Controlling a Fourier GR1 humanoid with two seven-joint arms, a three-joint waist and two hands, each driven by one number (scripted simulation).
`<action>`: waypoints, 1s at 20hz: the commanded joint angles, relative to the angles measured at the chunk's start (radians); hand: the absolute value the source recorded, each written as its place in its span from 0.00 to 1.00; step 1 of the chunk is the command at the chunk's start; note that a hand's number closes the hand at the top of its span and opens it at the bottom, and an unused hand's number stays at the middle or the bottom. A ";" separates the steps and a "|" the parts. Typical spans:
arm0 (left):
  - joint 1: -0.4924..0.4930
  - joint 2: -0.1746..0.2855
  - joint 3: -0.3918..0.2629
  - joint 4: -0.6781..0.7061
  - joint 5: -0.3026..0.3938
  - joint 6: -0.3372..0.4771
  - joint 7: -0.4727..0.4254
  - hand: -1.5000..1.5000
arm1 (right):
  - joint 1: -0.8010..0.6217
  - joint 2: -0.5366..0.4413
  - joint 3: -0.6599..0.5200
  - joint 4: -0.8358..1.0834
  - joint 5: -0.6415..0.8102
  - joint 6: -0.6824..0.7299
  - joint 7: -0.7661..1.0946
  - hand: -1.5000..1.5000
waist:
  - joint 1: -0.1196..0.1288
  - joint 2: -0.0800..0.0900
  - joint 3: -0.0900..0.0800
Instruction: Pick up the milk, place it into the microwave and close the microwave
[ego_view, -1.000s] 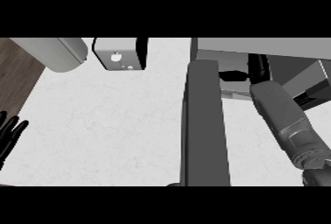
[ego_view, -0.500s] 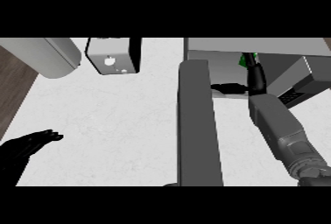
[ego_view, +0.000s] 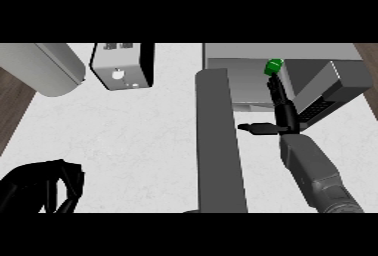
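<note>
The microwave (ego_view: 244, 60) stands at the back right, and its dark door (ego_view: 220, 145) swings out toward me. Inside it only the milk's green cap (ego_view: 275, 65) shows; its body is hard to make out against the pale interior. My right hand (ego_view: 284, 112) reaches into the cavity with fingers straight and their tips just below the cap, thumb stuck out to the left. I cannot tell whether the tips touch the milk. My left hand (ego_view: 37, 186) rests at the lower left over the counter, fingers relaxed and holding nothing.
A grey and black toaster (ego_view: 122, 65) stands at the back, left of the microwave. A large rounded grey object (ego_view: 52, 67) lies at the back left corner. The white counter (ego_view: 125, 135) ends at the left over a wooden floor (ego_view: 9, 120).
My right hand has drawn back toward me, partly out of the microwave. My left hand has come further into view at the lower left, its fingers more bent.
</note>
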 joint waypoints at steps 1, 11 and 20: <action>0.015 -0.005 -0.106 -0.032 -0.010 0.061 0.042 1.00 | 0.101 0.009 0.016 -0.045 -0.011 0.069 -0.050 0.00 | -0.015 -0.008 -0.001; -0.022 -0.005 -0.296 0.038 -0.203 0.135 -0.049 1.00 | 0.399 0.012 0.098 -0.311 -0.022 0.124 -0.035 0.00 | -0.050 -0.019 -0.004; -0.220 -0.005 -0.491 0.248 -0.355 0.265 -0.131 1.00 | 0.707 0.015 0.161 -0.731 -0.079 0.201 0.081 0.00 | -0.045 -0.012 -0.004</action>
